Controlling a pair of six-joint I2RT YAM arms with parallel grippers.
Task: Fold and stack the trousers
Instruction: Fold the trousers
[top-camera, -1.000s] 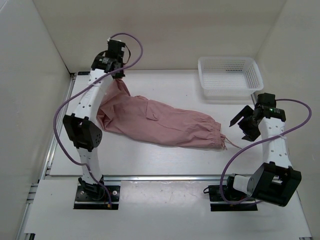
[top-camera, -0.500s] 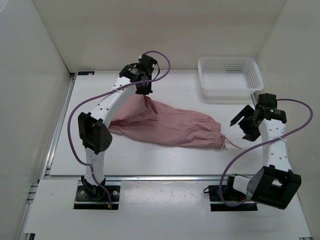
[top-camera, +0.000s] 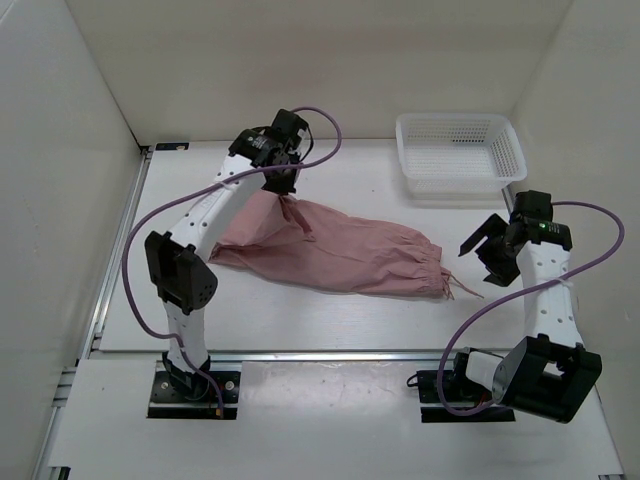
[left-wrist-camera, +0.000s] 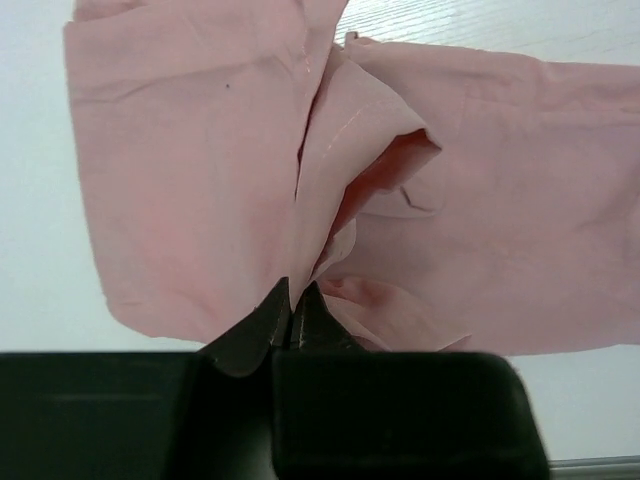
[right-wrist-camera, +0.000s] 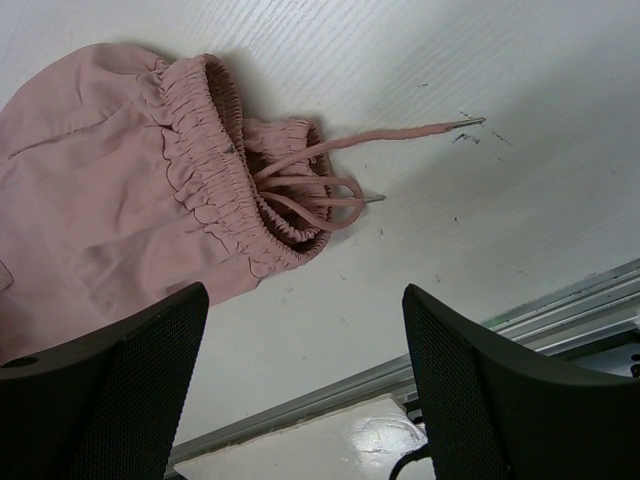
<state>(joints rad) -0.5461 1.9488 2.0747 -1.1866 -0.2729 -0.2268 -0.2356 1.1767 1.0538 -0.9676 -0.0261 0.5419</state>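
**Left tool (left-wrist-camera: 293, 300) clamped on a lifted fold of the trousers (top-camera: 340, 250); right tool (right-wrist-camera: 300, 295) spread wide, holding nothing.**

From above, the left arm hides the pinch and part of the trousers' far-left end. Only the left wrist view shows the fingers pressed together on a raised pleat, with the cloth cut off at the top edge. The rest lies along the counter (top-camera: 300, 310). The gathered elastic end and drawstrings (right-wrist-camera: 320, 185) lie just beyond the right tool, apart from it.
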